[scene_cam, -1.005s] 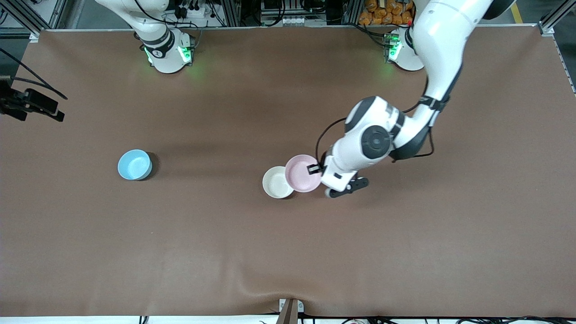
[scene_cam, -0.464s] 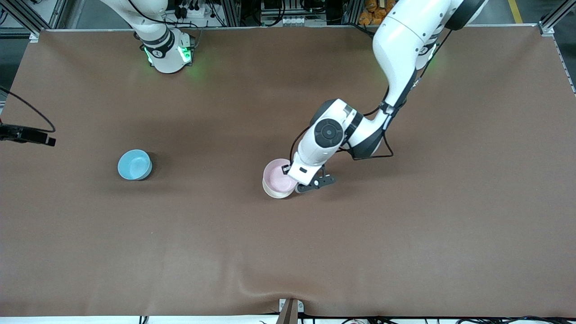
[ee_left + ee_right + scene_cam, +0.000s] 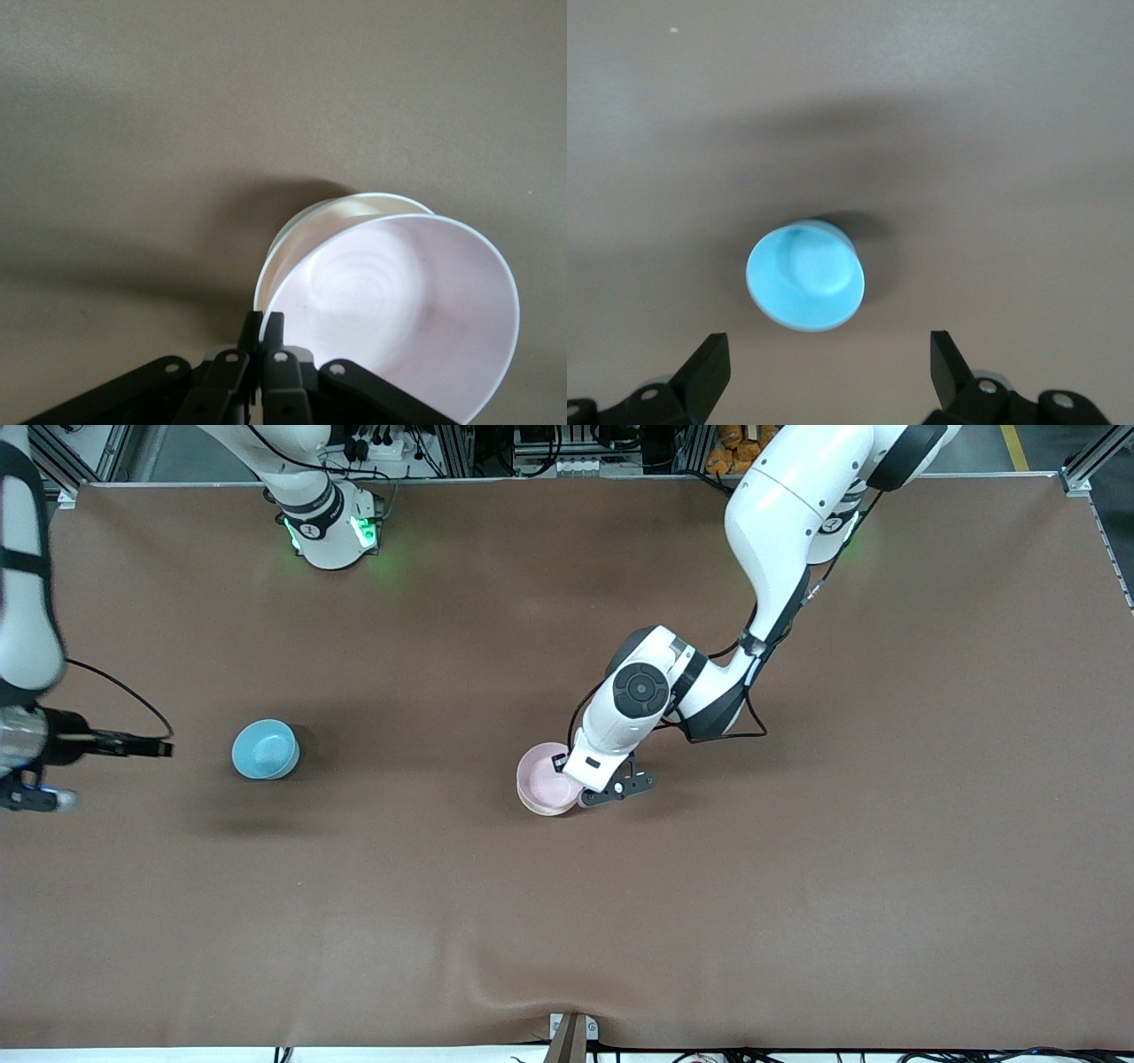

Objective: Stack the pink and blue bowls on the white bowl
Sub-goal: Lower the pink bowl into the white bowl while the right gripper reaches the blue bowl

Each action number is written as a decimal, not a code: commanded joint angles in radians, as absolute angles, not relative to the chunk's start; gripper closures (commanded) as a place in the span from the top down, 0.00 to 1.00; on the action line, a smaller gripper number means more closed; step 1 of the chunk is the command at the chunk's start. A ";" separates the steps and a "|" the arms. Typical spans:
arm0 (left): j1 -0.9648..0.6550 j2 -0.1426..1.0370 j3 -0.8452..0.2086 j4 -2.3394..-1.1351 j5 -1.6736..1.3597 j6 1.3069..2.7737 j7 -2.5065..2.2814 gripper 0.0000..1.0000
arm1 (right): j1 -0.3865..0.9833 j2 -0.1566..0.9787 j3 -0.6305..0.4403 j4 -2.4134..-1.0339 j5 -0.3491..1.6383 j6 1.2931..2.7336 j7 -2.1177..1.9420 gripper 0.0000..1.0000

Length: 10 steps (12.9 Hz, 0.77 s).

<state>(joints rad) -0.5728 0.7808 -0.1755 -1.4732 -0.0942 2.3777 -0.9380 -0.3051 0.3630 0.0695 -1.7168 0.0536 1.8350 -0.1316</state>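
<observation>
The pale pink bowl [image 3: 543, 778] is over the white bowl [image 3: 539, 810] near the table's middle and covers most of it. I cannot tell whether it rests in it. My left gripper [image 3: 574, 786] is shut on the pink bowl's rim. In the left wrist view the gripper [image 3: 262, 320] pinches the pink bowl [image 3: 399, 305], and the white bowl's rim [image 3: 332, 212] peeks out from under it. The light blue bowl [image 3: 265, 749] stands alone toward the right arm's end of the table. My right gripper [image 3: 31, 797] is open and empty in the air beside it. The right wrist view shows the blue bowl [image 3: 805, 276] just ahead of the open gripper [image 3: 826, 345].
The brown table mat [image 3: 567, 921] is bare around both bowl spots. The two arm bases [image 3: 330, 531] stand along the table's edge farthest from the front camera. A small bracket [image 3: 571, 1036] sits at the nearest edge.
My left gripper carried the pink bowl from beside the white bowl to over it and lowered slightly. My right arm swung in above the table's end toward the blue bowl.
</observation>
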 commanded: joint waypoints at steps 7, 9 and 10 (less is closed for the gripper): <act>-0.578 0.714 -0.132 -1.450 -0.066 2.384 -0.959 1.00 | -0.324 0.354 0.072 -2.067 0.055 2.257 -0.144 1.00; -0.569 0.605 -0.092 -1.450 -0.016 2.224 -0.951 1.00 | -0.330 0.353 0.074 -2.140 0.058 2.353 -0.161 0.86; -0.555 0.547 -0.075 -1.450 0.006 2.141 -0.948 1.00 | -0.339 0.356 0.074 -2.143 0.061 2.356 -0.173 0.75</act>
<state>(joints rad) -0.5690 0.6873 -0.1110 -1.4158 -0.0462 2.2843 -0.9380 -0.3136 0.3804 0.0653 -2.0900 0.0535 2.3134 -0.1368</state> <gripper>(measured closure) 0.185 0.057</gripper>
